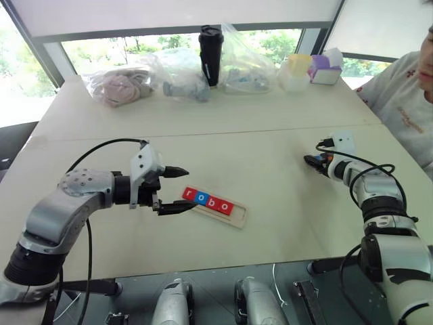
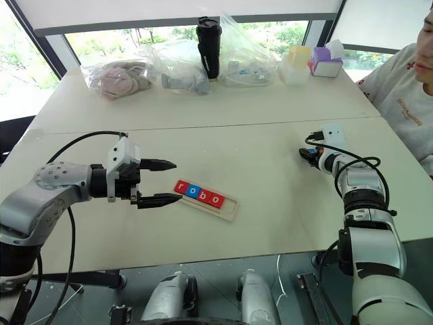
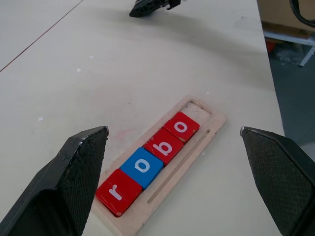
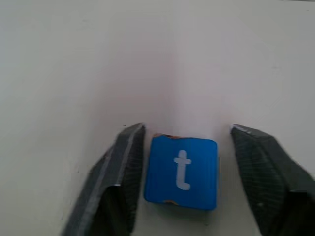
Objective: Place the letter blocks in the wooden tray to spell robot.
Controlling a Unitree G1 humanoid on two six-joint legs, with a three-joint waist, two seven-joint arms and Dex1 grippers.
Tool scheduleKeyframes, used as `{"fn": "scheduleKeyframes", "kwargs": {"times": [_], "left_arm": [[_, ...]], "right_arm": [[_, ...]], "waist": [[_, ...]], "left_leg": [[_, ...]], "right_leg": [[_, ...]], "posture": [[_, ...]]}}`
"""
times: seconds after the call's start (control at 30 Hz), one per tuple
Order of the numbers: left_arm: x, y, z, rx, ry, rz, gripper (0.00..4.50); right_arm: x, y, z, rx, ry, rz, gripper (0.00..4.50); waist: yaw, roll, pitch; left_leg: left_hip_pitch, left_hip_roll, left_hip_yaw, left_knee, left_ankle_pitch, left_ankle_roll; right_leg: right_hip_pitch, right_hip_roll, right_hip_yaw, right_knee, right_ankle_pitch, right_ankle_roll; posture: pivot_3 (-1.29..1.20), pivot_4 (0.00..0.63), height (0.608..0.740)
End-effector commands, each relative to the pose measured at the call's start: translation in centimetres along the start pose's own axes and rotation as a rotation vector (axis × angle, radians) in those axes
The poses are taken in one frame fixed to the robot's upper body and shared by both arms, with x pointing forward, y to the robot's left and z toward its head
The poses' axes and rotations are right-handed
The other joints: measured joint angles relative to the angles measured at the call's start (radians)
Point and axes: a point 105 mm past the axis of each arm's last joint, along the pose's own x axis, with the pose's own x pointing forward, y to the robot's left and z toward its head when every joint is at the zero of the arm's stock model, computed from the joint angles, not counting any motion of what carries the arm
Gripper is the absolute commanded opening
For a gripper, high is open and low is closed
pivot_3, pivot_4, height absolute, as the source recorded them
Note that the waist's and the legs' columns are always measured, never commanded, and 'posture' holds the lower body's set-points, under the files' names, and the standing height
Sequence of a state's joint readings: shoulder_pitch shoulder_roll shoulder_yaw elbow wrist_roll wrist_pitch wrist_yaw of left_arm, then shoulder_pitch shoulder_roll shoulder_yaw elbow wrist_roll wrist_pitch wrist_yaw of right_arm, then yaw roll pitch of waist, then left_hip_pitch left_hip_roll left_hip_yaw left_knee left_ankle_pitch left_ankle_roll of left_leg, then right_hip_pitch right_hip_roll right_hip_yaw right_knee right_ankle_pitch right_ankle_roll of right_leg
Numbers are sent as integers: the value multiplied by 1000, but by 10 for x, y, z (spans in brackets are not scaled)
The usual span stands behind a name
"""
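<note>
Right now the step in hand looks like picking up the last letter block, the blue "t" tile (image 4: 181, 171), which lies flat on the pale surface (image 1: 270, 156) far out on the robot's right, well apart from the wooden tray (image 3: 206, 135). The right claw (image 4: 187, 129) is down at the surface with its two black fingers spread to either side of that tile: one finger sits right against one edge, while a narrow strip of surface shows between the other finger and the opposite edge, so nothing is pinched yet. To do this well, the fingers should meet the tile on its two parallel sides and low down, since a thin flat tile may tip or skid if only its top edge is caught. I would centre the claw before squeezing, so the tile is not pushed sideways. In the tray, four tiles (image 3: 147, 164) already read r, o, b, o, touching in a row, and the one free slot is at the end after the second red "o". The "t" must go in there upright to the reader, matching its neighbours. The left claw (image 1: 189, 189) hovers just beside the "r" end of the tray, fingers wide apart and holding nothing. It sits well away from the free slot.
</note>
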State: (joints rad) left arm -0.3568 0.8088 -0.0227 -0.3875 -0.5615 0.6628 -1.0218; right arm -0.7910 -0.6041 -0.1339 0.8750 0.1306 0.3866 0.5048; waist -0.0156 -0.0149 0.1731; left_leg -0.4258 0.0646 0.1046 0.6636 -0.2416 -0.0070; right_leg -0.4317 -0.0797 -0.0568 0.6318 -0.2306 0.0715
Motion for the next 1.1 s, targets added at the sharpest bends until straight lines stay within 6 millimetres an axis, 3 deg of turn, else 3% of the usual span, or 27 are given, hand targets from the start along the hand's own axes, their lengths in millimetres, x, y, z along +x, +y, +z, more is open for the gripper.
{"fn": "scheduleKeyframes", "kwargs": {"times": [0.03,0.13,0.3,0.57,0.67,0.8,0.93,1.1], "left_arm": [[-3,-1,7,37,-8,7,4500],[-2,0,7,39,-5,1,4500],[-2,1,8,43,-3,-4,4500],[-1,0,5,41,-3,-11,4500],[-2,-1,4,40,-2,-14,4500],[-2,-1,3,39,-3,-16,4500],[1,0,3,39,-6,-26,4500],[3,1,3,47,-2,-37,4500]], "right_arm": [[-2,3,-7,26,11,1,1213],[-3,4,-7,24,8,-4,1213],[-12,-2,19,34,-65,-40,1213],[-53,12,53,101,-148,-68,1213],[-77,32,46,180,-129,-88,1213],[-95,69,18,246,-59,-118,1213],[-99,99,5,309,-23,-141,1213],[-101,113,-3,338,9,-176,1213]], "waist": [[3,0,0],[0,0,0],[1,0,0],[2,1,0],[4,1,0],[3,1,0],[1,1,0],[2,1,0]], "left_leg": [[0,0,0,0,0,0],[0,0,0,0,0,0],[0,0,0,0,0,0],[-1,0,0,0,0,0],[-1,1,-1,-1,0,0],[-1,1,-1,-2,0,0],[-1,1,-1,-1,0,0],[-2,1,-1,-1,0,0]], "right_leg": [[0,0,0,0,0,0],[0,0,0,0,0,0],[0,0,0,0,0,0],[-1,0,0,0,0,0],[-2,0,0,0,0,0],[-3,0,0,0,-1,-2],[-4,0,0,1,-1,-4],[-4,-1,0,0,-1,-4]], "posture": [[0,150,740],[0,150,740],[0,150,740],[0,150,740],[0,150,740],[0,150,740],[0,150,740],[0,150,740]]}}
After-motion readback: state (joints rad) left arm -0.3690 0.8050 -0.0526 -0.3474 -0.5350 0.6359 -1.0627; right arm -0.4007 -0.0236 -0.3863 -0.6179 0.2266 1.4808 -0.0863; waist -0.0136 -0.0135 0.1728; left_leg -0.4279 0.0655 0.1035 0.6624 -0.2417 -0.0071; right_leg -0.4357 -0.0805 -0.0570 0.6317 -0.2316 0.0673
